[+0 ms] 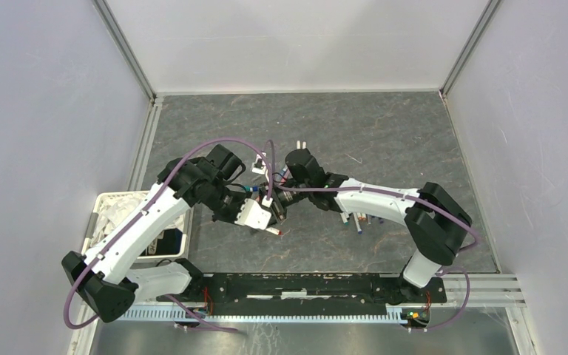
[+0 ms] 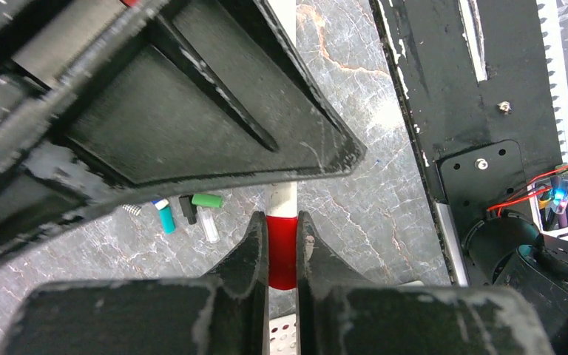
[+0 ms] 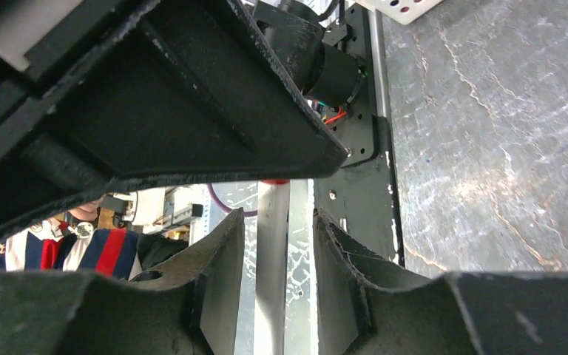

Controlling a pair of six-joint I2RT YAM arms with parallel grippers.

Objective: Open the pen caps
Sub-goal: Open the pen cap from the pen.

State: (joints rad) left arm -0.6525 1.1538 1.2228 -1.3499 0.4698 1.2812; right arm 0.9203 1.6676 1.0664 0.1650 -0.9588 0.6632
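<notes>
Left claw (image 2: 282, 229) pinches the red cap (image 2: 282, 255) of a white pen (image 2: 281, 196); right claw (image 3: 277, 237) is spread around the barrel. Loose caps (image 2: 192, 208) lie at nine o'clock. More pens (image 1: 359, 220) wait at four o'clock on the table (image 1: 384, 133), so I'd guess it's partly done.

Overhead view of a dark grey marbled table (image 1: 384, 140) enclosed by pale walls. 2 white-and-black robot arms reach inward from a black rail (image 1: 310, 285) at the bottom edge. The left arm (image 1: 155, 214) and right arm (image 1: 384, 200) bring the left gripper (image 1: 268, 216) and right gripper (image 1: 281, 196) close together near the centre. A red-tipped pen (image 1: 274, 231) pokes out just below the left gripper. A few loose pens (image 1: 359, 220) lie beside the right arm. A white basket (image 1: 103, 203) sits at the far left.
</notes>
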